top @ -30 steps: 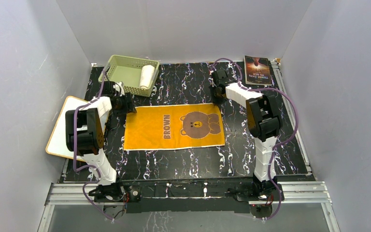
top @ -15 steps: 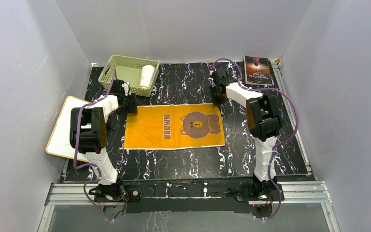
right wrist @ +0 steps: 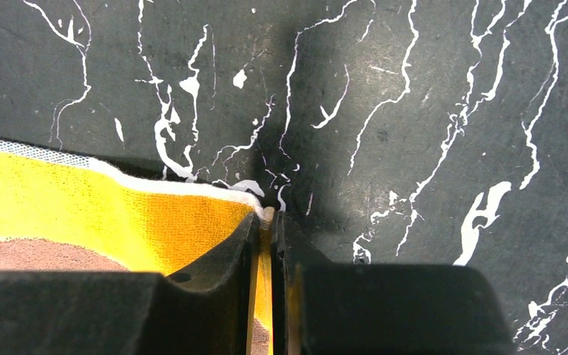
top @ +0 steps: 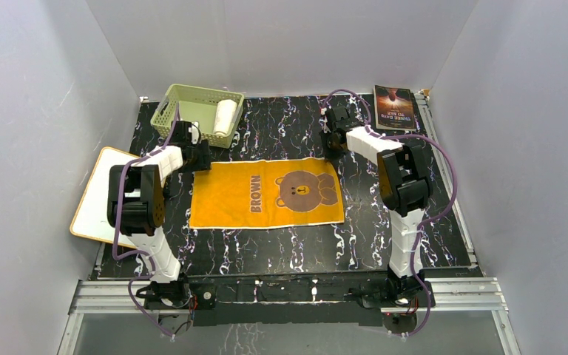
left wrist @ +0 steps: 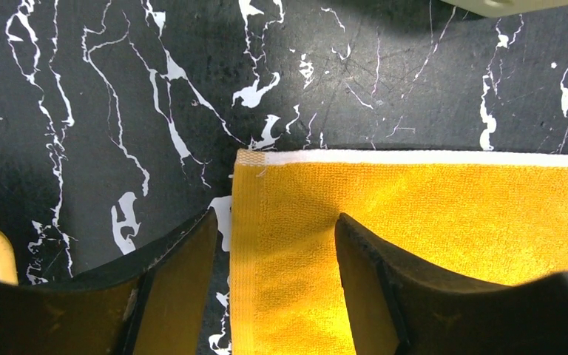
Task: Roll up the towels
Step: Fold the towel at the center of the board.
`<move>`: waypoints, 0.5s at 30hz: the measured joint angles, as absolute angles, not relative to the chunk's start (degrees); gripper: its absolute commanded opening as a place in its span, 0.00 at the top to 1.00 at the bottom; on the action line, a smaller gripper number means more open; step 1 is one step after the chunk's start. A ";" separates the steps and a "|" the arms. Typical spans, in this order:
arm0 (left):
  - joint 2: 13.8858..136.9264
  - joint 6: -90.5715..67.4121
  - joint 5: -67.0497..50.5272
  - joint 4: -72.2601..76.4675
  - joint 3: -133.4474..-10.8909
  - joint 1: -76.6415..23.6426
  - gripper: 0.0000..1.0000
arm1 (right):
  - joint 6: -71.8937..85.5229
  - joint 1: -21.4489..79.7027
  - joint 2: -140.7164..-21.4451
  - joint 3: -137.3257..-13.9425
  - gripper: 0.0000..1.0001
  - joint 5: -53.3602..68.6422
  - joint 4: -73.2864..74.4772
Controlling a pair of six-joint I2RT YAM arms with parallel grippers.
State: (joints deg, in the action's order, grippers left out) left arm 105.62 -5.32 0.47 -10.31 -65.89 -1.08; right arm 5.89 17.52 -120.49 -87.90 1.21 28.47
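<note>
On the black marbled counter [top: 266, 244] we see the orange towel [top: 237, 200] lying flat. Our left fingers [left wrist: 174, 285] stand spread over its far left corner, and our right fingers [right wrist: 214, 296] pinch its far right corner.

Orange towel [left wrist: 414, 222]: terry cloth, short looped pile, matt. A flat-woven white hem band ran along the edge ahead of the left end effector [left wrist: 275, 222]. Its fingers [left wrist: 177, 274] were smooth black plastic with a faint sheen that took a yellow tint from the cloth. Right end effector [right wrist: 266, 222]: same black plastic, matt. Surface [right wrist: 429, 111] beyond its tips looked like a black marble-print sheet, smooth, low gloss, finely scratched. Basket [top: 200, 89] past the left end effector was pale green moulded plastic lattice. White towel [top: 225, 116] inside it: soft cloth. Book [top: 393, 108] past the right end effector had a glossy cover.
</note>
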 measured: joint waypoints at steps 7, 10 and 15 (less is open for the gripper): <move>105.47 -4.36 0.71 -9.67 -65.89 -0.97 0.55 | 5.98 17.52 -120.49 -87.66 1.00 2.61 27.97; 105.78 -4.03 1.19 -9.43 -65.89 -0.97 0.59 | 6.02 17.52 -120.49 -87.46 1.00 2.90 27.40; 107.18 -3.84 1.69 -8.49 -66.13 -0.97 0.68 | 6.07 17.45 -120.49 -86.85 1.00 4.62 25.69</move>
State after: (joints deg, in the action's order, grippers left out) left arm 107.18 -3.84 1.69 -8.49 -66.13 -0.97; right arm 6.07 17.45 -120.49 -86.85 4.62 25.69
